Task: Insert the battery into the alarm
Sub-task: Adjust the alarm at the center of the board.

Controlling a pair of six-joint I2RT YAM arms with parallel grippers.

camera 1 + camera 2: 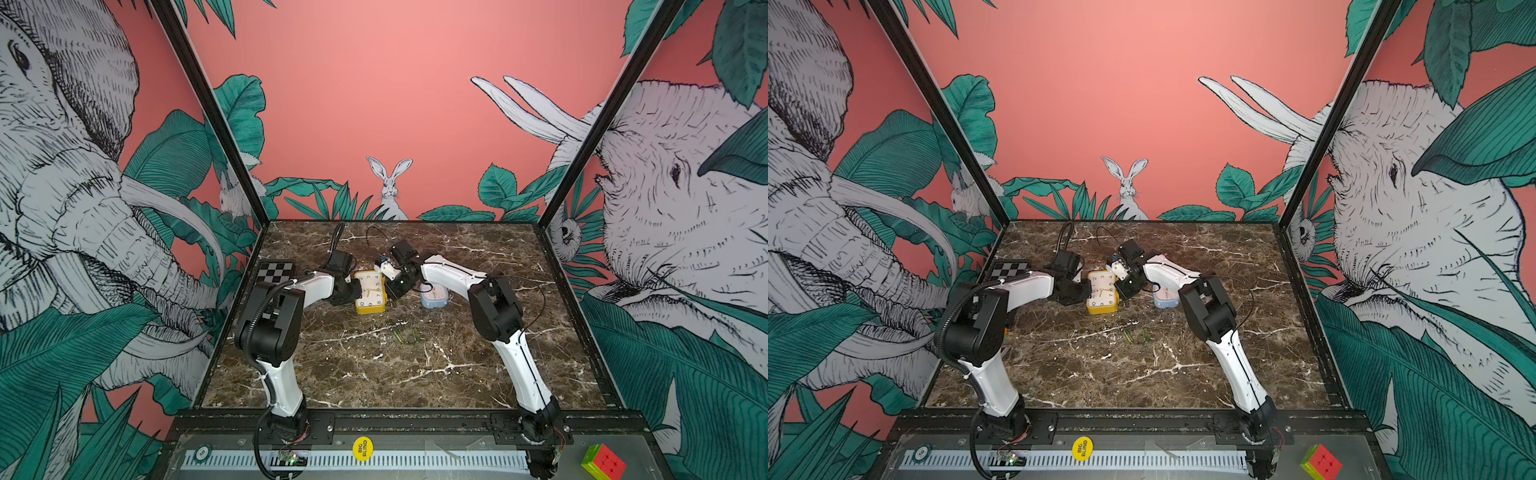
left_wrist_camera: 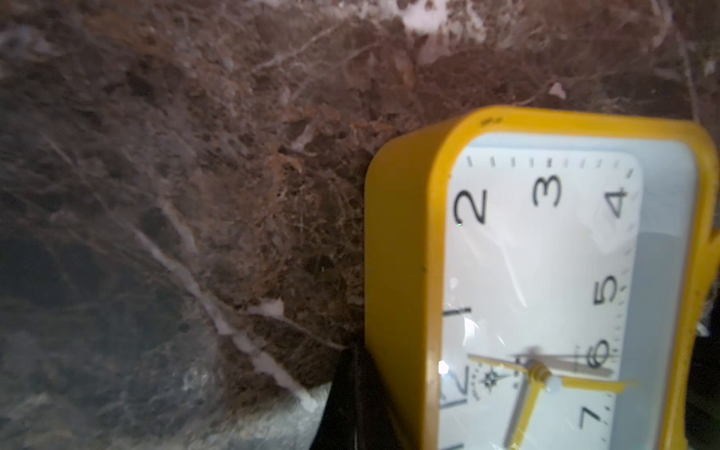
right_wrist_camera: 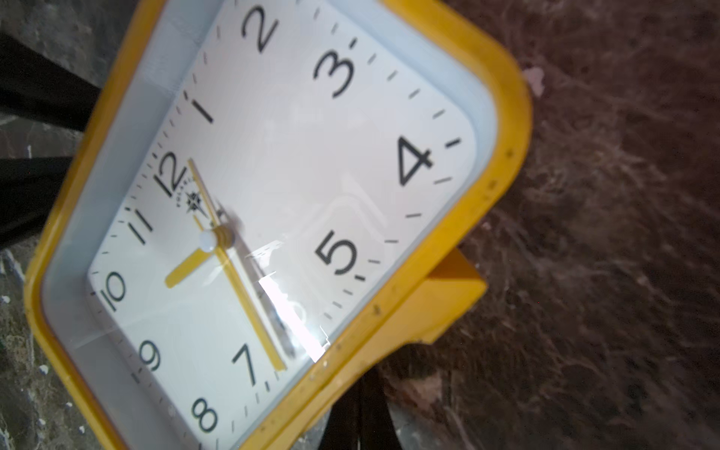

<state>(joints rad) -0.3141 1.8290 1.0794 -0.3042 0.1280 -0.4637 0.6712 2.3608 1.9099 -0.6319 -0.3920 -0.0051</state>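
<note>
- A colored cube [image 1: 602, 463] and a yellow round chip [image 1: 363, 448] lie on the front ledge, nearest of all.
- Both arms start at the front rail. They bend at the elbow and lean in over the marble table [image 1: 415, 374] toward its middle.
- Some small green sticks [image 1: 405, 336] lie on the table between the two arms, well apart from both grippers. They are too small to tell if they are the batteries.
- Past the sticks lies the yellow alarm [image 1: 371, 293], face up. Its back is turned down and hidden.
- The left gripper [image 1: 351, 291] sits low at the alarm's left side, clenched tight with nothing in it. In the left wrist view its dark fingers [image 2: 343, 397] are just beside the yellow wall, cut off by the picture edge.
- The right gripper [image 1: 390, 291] sits at the alarm's right side, also clenched tight. In the right wrist view its dark fingers [image 3: 362, 413] peek out by the yellow rim, mostly hidden. I cannot tell if they touch it.
- A light blue clock [image 1: 434, 297] lies just in front of the right forearm, which hides a little of it.
- A checkered board [image 1: 274, 270] lies by the left wall, partly covered by the left arm.
</note>
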